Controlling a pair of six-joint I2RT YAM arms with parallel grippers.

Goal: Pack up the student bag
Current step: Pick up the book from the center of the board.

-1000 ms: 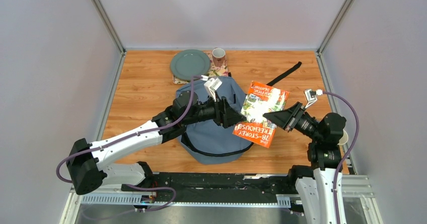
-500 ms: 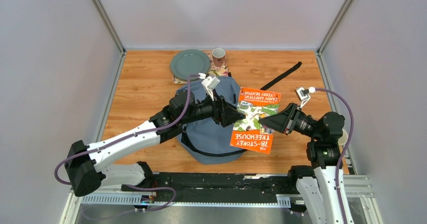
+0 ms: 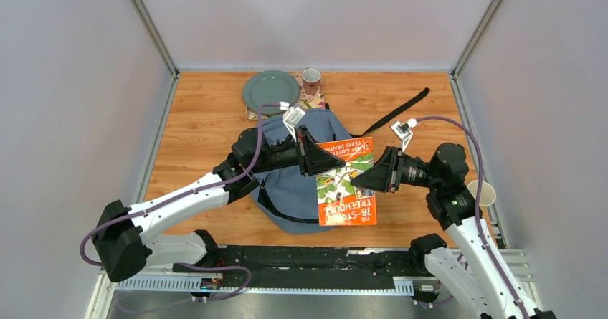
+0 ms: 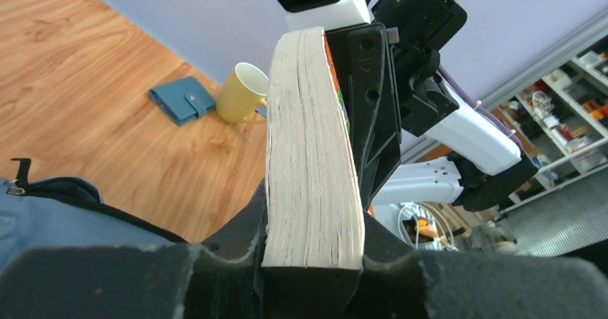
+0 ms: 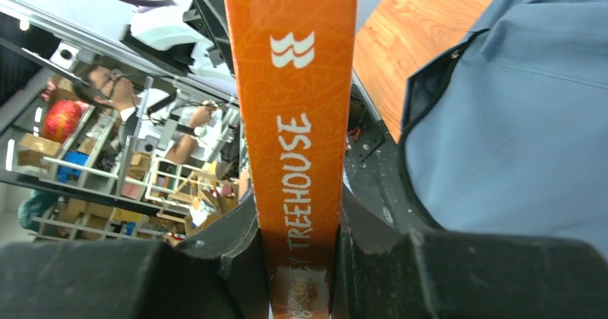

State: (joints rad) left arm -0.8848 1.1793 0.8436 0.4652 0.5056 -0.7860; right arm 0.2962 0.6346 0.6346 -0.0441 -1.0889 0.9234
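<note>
The grey-blue student bag (image 3: pixel 292 183) lies on the wooden table under both arms; it also shows in the right wrist view (image 5: pixel 516 111) and at the left wrist view's lower left (image 4: pixel 50 222). An orange paperback book (image 3: pixel 345 181) is held in the air over the bag's right side. My left gripper (image 3: pixel 331 161) is shut on its page edge (image 4: pixel 312 154). My right gripper (image 3: pixel 356 181) is shut on its orange spine (image 5: pixel 295 118) from the opposite side.
A grey-green plate (image 3: pixel 270 91) and a patterned mug (image 3: pixel 311 80) stand at the back. A black strap (image 3: pixel 398 110) lies right of the bag. A yellow mug (image 3: pixel 484 192) stands at the right edge. The yellow mug (image 4: pixel 241 93) and a blue wallet (image 4: pixel 181 98) show in the left wrist view.
The book is still held over the bag's right side, and it has turned more upright. The right arm has reached further left.
</note>
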